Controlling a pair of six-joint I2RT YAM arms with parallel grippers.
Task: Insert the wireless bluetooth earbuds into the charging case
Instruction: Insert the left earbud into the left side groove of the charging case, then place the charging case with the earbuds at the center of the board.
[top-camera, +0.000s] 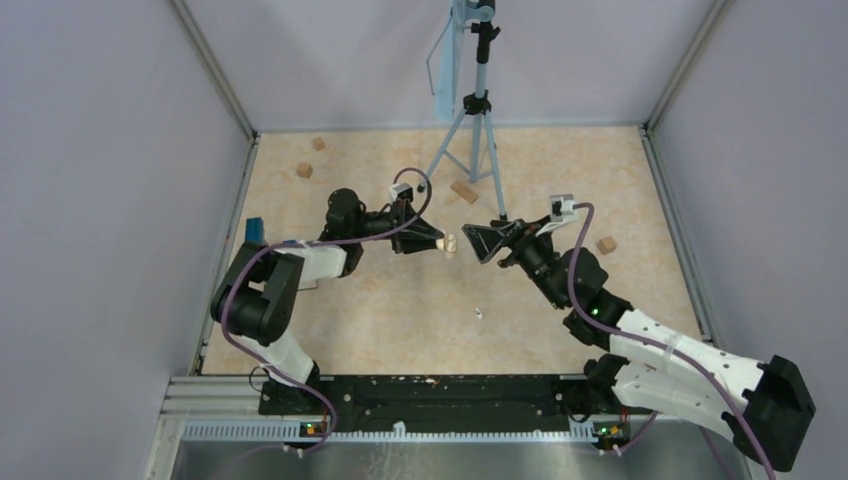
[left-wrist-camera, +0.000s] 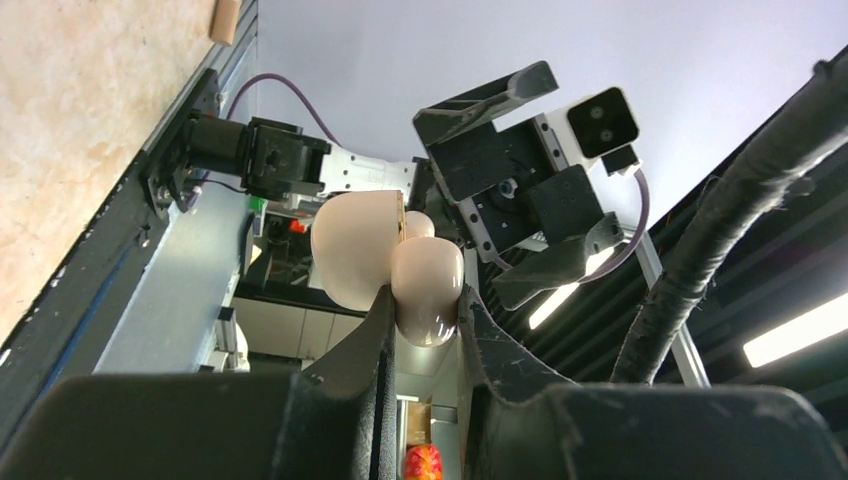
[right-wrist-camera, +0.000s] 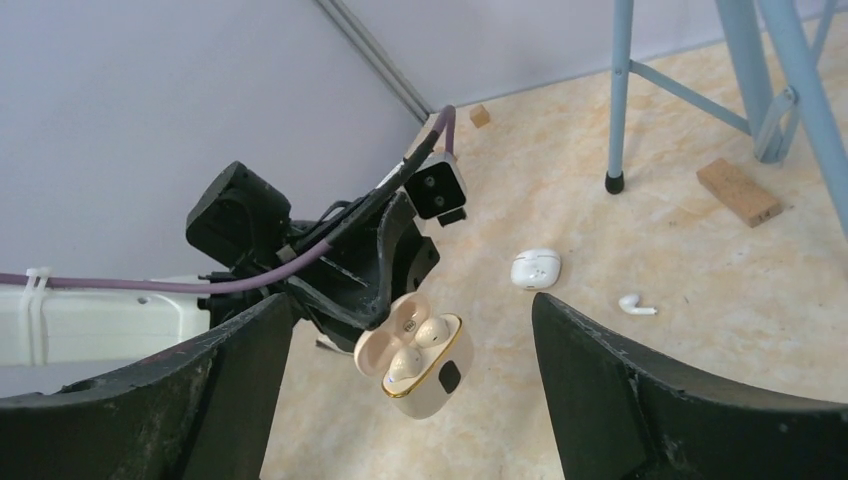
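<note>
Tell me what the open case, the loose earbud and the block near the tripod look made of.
The open case: glossy cream plastic by its sheen; gold rim, possibly metallic trim. The loose earbud: smooth white plastic, probably. The block: tan, matte, sharp-edged, likely wood.

arms (top-camera: 320, 260): black joints, white links | cables (right-wrist-camera: 100, 284): purple | jaws: black

The right gripper (right-wrist-camera: 412, 300) has its fingers (right-wrist-camera: 230, 380) spread wide, framing the left gripper (right-wrist-camera: 380, 315), which clamps a cream charging case (right-wrist-camera: 430, 378), lid open, with 2 earbuds (right-wrist-camera: 407, 364) seated inside. On the table (right-wrist-camera: 560, 190) beyond lie a small white case (right-wrist-camera: 535, 268), 1 loose earbud (right-wrist-camera: 635, 305) and a wooden block (right-wrist-camera: 738, 190).
</note>
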